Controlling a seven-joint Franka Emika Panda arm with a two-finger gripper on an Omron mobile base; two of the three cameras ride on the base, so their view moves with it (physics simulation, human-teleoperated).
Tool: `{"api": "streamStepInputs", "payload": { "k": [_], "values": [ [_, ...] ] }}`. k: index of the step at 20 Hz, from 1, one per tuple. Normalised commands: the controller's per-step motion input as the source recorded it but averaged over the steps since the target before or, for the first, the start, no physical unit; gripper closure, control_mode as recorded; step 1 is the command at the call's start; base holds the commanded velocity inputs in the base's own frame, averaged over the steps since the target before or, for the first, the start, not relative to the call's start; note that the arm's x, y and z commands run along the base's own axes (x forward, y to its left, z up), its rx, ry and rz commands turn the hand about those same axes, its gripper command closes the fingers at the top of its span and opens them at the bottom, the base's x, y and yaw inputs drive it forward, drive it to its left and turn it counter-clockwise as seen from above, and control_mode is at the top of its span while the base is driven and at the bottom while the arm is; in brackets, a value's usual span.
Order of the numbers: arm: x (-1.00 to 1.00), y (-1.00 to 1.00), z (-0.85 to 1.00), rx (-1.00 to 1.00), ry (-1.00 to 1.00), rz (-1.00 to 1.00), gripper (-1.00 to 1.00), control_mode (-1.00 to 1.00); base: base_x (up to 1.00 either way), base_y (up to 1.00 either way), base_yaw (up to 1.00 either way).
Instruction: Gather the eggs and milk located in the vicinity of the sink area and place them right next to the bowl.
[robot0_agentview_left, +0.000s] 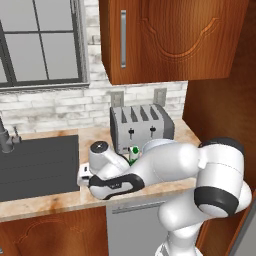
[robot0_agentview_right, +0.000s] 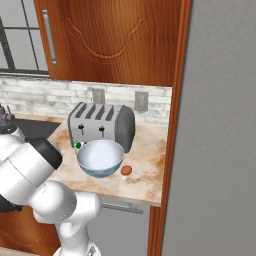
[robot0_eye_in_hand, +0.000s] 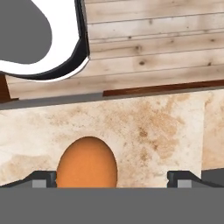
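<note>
Through my hand camera, one orange-brown egg (robot0_eye_in_hand: 87, 162) lies on the mottled beige counter (robot0_eye_in_hand: 148, 127), low in the picture and just beside the left fingertip (robot0_eye_in_hand: 41, 178); I cannot tell whether they touch. The gripper (robot0_eye_in_hand: 113, 179) stands wide open with nothing held, its right fingertip well apart from the egg. Beyond the counter edge runs a pale wood floor (robot0_eye_in_hand: 153, 39). In the right base view, a second egg (robot0_agentview_right: 126, 170) rests on the counter just beside the pale blue-white bowl (robot0_agentview_right: 100, 157), on the side toward the tall cabinet panel. The milk carton's dark green cap (robot0_agentview_right: 78, 145) shows between the bowl's far rim and the silver four-slot toaster (robot0_agentview_right: 101, 125); in the left base view the milk (robot0_agentview_left: 133, 154) stands just in front of the toaster, partly hidden by my arm (robot0_agentview_left: 165, 167). The dark grey sink basin (robot0_agentview_left: 37, 165) lies to the left in that view, with its grey faucet (robot0_agentview_left: 5, 137) at the far left edge, below the window (robot0_agentview_left: 42, 42). A wooden wall cabinet (robot0_agentview_left: 170, 37) hangs above the toaster.
</note>
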Motion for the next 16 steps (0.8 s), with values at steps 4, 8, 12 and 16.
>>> {"api": "streamStepInputs", "payload": {
  "k": [4, 8, 12, 16],
  "values": [
    [-0.01, -0.16, -0.08, 0.00, 0.00, 0.00, -1.00, -1.00, 0.00, 0.00, 0.00],
    [0.00, -0.20, -0.08, 0.00, 0.00, 0.00, -1.00, -1.00, 0.00, 0.00, 0.00],
    [0.00, -0.08, -0.17, 0.00, 0.00, 0.00, -1.00, -1.00, 0.00, 0.00, 0.00],
    [0.00, 0.00, -0.20, 0.00, 0.00, 0.00, -1.00, -1.00, 0.00, 0.00, 0.00]
  ]
}}
